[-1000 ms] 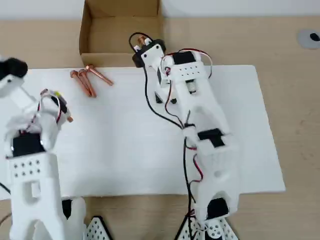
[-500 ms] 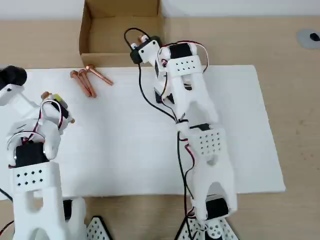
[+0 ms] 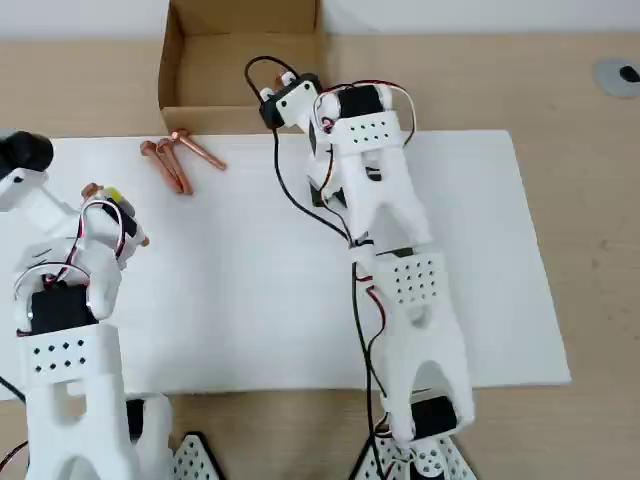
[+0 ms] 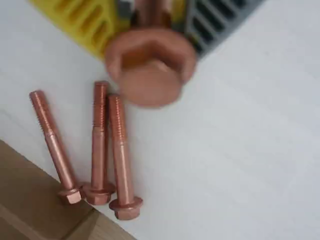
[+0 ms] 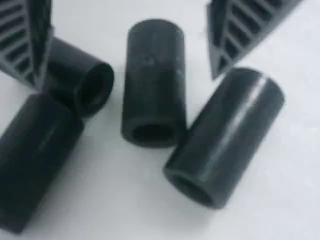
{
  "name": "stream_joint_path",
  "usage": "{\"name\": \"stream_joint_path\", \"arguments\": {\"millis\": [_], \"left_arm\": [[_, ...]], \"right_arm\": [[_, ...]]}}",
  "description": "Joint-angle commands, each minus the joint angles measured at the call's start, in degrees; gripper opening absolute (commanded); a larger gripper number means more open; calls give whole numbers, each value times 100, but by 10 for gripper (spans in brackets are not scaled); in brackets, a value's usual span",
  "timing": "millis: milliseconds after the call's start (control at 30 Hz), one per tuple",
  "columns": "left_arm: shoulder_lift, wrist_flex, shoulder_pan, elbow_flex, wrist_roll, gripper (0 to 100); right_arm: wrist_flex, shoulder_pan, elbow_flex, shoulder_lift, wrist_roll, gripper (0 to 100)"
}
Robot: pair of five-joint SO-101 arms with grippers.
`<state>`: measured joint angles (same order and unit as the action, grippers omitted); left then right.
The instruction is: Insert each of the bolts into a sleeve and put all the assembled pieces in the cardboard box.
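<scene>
My left gripper (image 4: 150, 15) is shut on a copper bolt (image 4: 150, 65), whose head faces the wrist camera. From above, that gripper (image 3: 108, 205) hangs over the left side of the white mat. Three loose copper bolts (image 4: 100, 145) lie side by side on the mat near the cardboard box (image 3: 165, 70), also seen from above as bolts (image 3: 175, 160). My right gripper (image 5: 150, 30) is open just above several black sleeves lying on the mat. The middle sleeve (image 5: 152, 80) lies between its fingers (image 5: 240, 30). In the high view the right arm (image 3: 360, 150) hides the sleeves.
The white mat (image 3: 240, 290) covers most of the wooden table. The open cardboard box stands at the far edge, just beyond the mat, with the right arm's wrist close to its front right corner. A small grey disc (image 3: 620, 75) sits at the far right.
The right arm has stretched forward and lowered over the sleeves, its wrist shifting slightly left. The left arm has drawn back a little with the bolt still held.
</scene>
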<state>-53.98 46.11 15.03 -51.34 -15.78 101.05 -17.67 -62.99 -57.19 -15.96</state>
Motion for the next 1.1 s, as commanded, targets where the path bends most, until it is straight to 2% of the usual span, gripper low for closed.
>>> {"name": "stream_joint_path", "arguments": {"millis": [0, 400, 867, 1067], "left_arm": [[-127, -123, -88, 26, -9, 5], [-127, -114, -88, 18, -18, 5], [-127, -105, -88, 18, -26, 5], [-136, -97, -88, 18, -26, 5]], "right_arm": [[132, -66, -66, 330, -44, 231], [132, -787, 769, 1121, -26, 231], [97, -207, 831, 1086, 0, 231], [97, -171, 778, 585, 0, 231]]}}
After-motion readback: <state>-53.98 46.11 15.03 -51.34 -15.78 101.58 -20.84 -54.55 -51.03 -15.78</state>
